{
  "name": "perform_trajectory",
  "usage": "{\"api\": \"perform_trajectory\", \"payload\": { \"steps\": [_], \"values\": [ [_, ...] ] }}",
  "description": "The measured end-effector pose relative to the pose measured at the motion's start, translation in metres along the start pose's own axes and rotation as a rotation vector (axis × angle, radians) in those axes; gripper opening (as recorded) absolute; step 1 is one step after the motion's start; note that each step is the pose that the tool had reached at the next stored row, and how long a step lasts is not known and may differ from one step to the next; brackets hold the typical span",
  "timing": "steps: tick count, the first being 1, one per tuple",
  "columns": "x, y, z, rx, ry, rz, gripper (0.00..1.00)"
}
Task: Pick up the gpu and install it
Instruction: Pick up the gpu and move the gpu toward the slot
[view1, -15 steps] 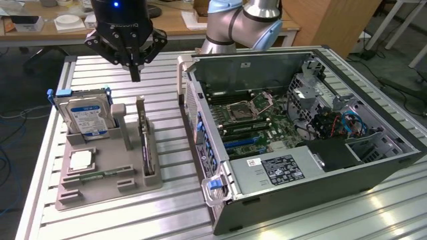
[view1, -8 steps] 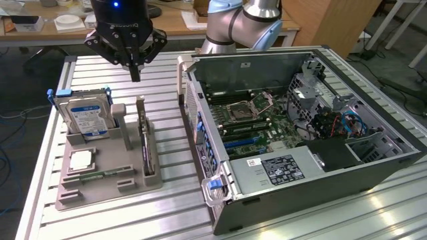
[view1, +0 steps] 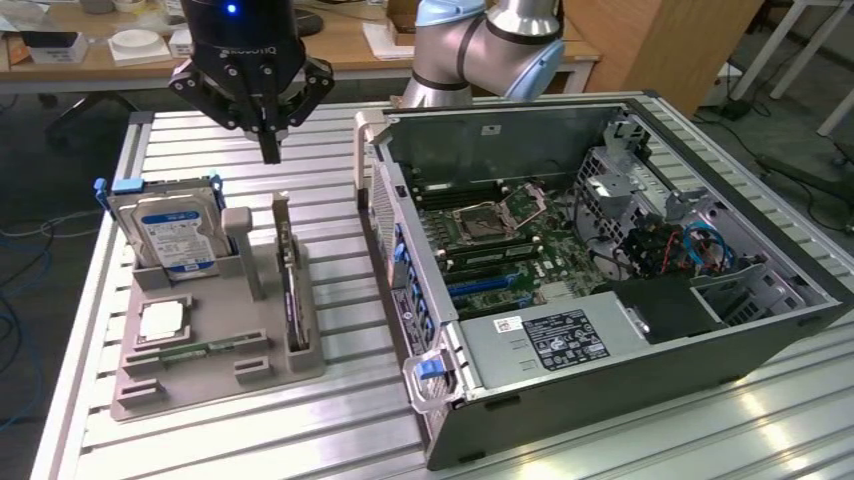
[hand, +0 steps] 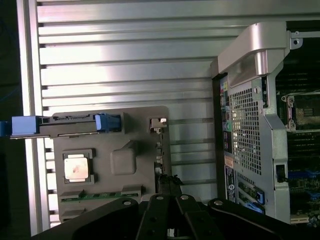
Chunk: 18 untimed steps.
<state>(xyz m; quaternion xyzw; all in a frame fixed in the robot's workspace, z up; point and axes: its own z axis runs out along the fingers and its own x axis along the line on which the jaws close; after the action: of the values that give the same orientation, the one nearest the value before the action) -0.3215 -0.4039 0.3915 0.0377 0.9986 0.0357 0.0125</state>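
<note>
The gpu (view1: 287, 275) is a thin dark card standing on edge in a slot of the grey holder tray (view1: 214, 385), with its pale bracket at the far end. In the wrist view the gpu (hand: 161, 155) shows edge-on, just ahead of the fingers. My gripper (view1: 271, 150) hangs in the air above the slatted table, higher than the tray and above the card. Its fingers are shut together with nothing between them. The gripper (hand: 170, 202) points down over the card.
The tray also holds a silver hard drive (view1: 167, 225) with a blue label, a CPU (view1: 163, 320) and a green memory stick (view1: 200, 350). An open computer case (view1: 601, 270) lies at the exterior view's right, motherboard exposed. Desks stand behind the table.
</note>
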Motion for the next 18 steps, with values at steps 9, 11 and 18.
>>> {"api": "perform_trajectory", "payload": {
  "steps": [9, 11, 18],
  "values": [
    [-0.0001, 0.0000, 0.0004, 0.0011, 0.0009, -0.016, 0.41],
    [0.0000, 0.0000, 0.0006, 0.0099, 0.0035, -0.035, 0.47],
    [-0.0001, -0.0003, 0.0027, 0.0433, 0.0069, -0.061, 0.47]
  ]
}}
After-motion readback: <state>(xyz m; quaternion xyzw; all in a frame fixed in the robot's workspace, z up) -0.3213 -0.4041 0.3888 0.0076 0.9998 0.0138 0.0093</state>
